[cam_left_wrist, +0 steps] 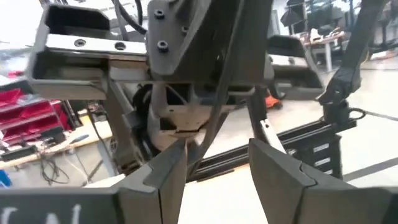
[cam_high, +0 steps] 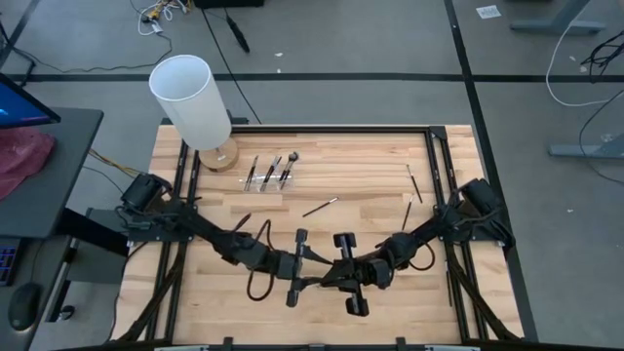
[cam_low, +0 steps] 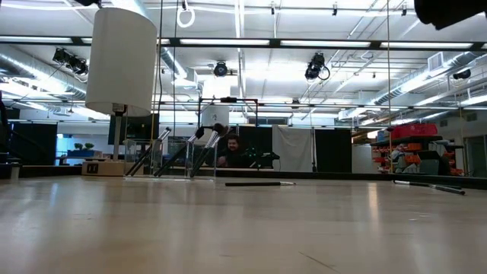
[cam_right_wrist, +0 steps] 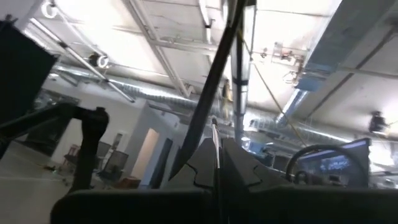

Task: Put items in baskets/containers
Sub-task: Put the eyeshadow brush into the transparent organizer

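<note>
The right tool (cam_right_wrist: 217, 163), clenched on a thin brush (cam_right_wrist: 214, 134), meets the released left tool (cam_left_wrist: 211, 165) above the near table (cam_high: 390, 166), well apart from the clear holder (cam_high: 267, 181), so a mistimed handover could drop it.

You view the tabletop (cam_high: 370, 166) from directly overhead. The low view looks level across it. Both share the white cylinder (cam_high: 190, 97).

The clear holder (cam_high: 268, 181) is near invisible from above; my right gripper (cam_right_wrist: 216, 163) pinches a thin rod whose ends I can't make out.
</note>
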